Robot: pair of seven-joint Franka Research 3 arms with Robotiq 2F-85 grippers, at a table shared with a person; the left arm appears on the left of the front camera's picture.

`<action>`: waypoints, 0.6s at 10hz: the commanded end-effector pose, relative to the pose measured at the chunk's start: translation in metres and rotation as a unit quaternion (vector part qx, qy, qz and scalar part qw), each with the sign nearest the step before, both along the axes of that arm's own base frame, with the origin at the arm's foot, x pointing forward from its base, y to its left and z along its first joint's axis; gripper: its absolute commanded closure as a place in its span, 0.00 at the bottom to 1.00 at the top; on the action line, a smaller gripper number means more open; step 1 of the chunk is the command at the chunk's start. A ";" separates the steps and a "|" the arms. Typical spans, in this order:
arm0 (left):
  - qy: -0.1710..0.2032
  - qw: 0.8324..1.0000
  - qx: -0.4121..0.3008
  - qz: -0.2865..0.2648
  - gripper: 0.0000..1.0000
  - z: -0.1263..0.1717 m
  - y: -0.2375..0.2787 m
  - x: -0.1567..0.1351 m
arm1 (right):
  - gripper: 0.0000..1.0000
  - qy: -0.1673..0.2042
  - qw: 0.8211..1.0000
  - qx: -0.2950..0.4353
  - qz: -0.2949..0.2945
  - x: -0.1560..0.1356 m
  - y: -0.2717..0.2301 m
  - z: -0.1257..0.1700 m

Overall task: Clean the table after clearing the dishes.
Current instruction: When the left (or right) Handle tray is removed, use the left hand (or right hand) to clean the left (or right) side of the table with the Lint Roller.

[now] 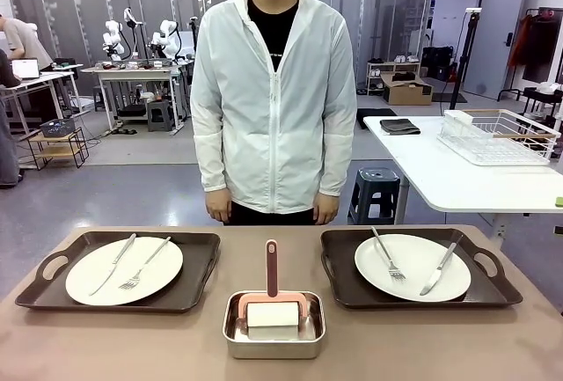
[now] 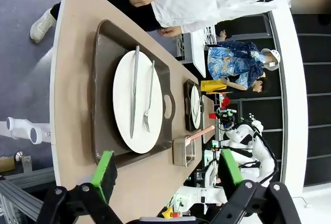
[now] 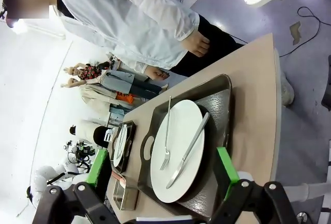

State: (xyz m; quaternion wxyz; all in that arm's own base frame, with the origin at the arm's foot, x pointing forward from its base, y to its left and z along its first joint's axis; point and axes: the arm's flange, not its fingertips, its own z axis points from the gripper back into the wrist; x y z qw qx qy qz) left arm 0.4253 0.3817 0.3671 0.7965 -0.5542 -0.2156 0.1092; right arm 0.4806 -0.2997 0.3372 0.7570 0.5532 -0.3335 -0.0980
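The taupe-brown table carries the dishes: a dark brown tray at the left with a white plate, knife and fork, and a second tray at the right with its plate, fork and knife. In the left wrist view my left gripper hangs open above the table, near the left tray and plate. In the right wrist view my right gripper is open high over the right tray and plate. Neither gripper holds anything.
A small steel pan with a pink-handled roller sits at the front middle between the trays. A person stands at the far edge, hands down. Behind on the right is a white table with a wire rack.
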 end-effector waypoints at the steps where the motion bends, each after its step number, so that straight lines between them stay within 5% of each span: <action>1: -0.002 1.000 0.003 0.000 0.00 0.002 0.001 -0.003 | 0.00 0.001 1.000 -0.002 0.004 -0.001 0.002 0.001; 6: -0.002 1.000 0.003 0.000 0.00 0.002 0.001 -0.003 | 0.00 0.001 1.000 -0.002 0.004 -0.001 0.002 0.001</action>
